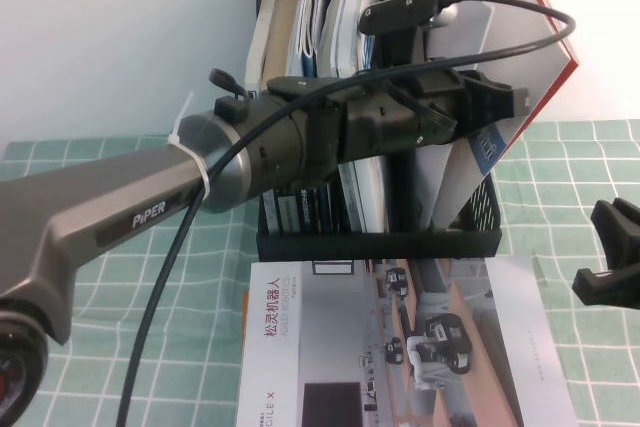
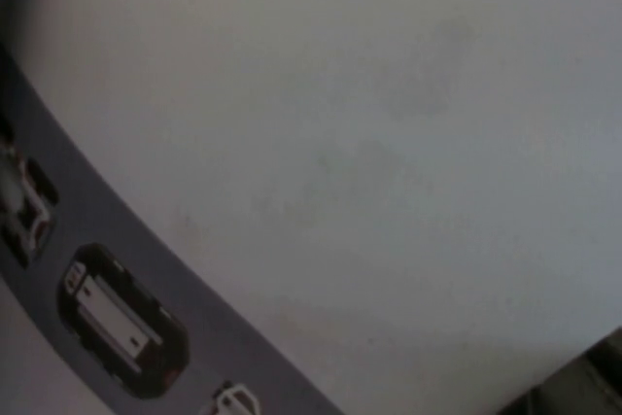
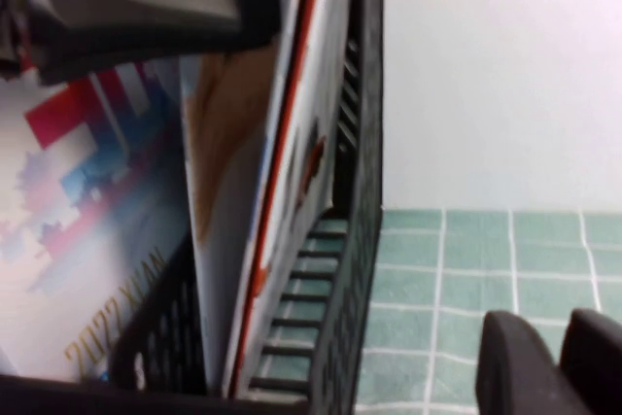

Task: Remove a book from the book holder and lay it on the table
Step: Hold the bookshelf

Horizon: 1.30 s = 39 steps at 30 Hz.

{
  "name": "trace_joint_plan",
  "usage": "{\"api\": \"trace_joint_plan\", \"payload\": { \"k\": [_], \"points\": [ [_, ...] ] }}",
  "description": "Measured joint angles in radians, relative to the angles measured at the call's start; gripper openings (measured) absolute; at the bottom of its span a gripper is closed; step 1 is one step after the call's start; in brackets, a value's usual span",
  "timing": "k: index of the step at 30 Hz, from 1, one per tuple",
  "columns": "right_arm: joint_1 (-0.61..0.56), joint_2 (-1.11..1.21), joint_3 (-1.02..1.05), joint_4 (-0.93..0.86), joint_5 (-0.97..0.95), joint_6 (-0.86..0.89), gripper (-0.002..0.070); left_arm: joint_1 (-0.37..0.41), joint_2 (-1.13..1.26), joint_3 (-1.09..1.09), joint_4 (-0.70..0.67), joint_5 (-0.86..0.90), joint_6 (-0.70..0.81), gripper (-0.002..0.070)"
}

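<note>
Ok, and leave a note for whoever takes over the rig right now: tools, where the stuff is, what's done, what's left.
Left tool: reached into the book holder's right compartment, up against the book; grip unclear.
Right tool: open, empty, hanging above the table to the right of the holder.
The book: upright in the holder, not out yet.
A robot-photo booklet lies flat in front of the holder.
Left: get a grip, draw the book out, lay it flat on the table.
</note>
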Motion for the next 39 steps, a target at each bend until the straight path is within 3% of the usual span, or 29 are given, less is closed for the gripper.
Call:
{"api": "trace_joint_plan", "payload": {
  "k": [14, 27, 39],
  "points": [
    [0.000, 0.000, 0.000, -0.069, -0.034, 0.000, 0.0112, -0.029, 0.002, -0.002, 0.004, 0.105, -0.164, -0.0003],
    [0.000, 0.000, 0.000, -0.112, -0.034, 0.000, 0.0112, -0.068, 0.002, -0.002, 0.004, -0.004, -0.172, -0.0003],
    [0.000, 0.000, 0.000, -0.151, -0.034, 0.000, 0.0112, -0.067, 0.002, -0.002, 0.004, 0.003, -0.165, -0.0003]
  ]
}}
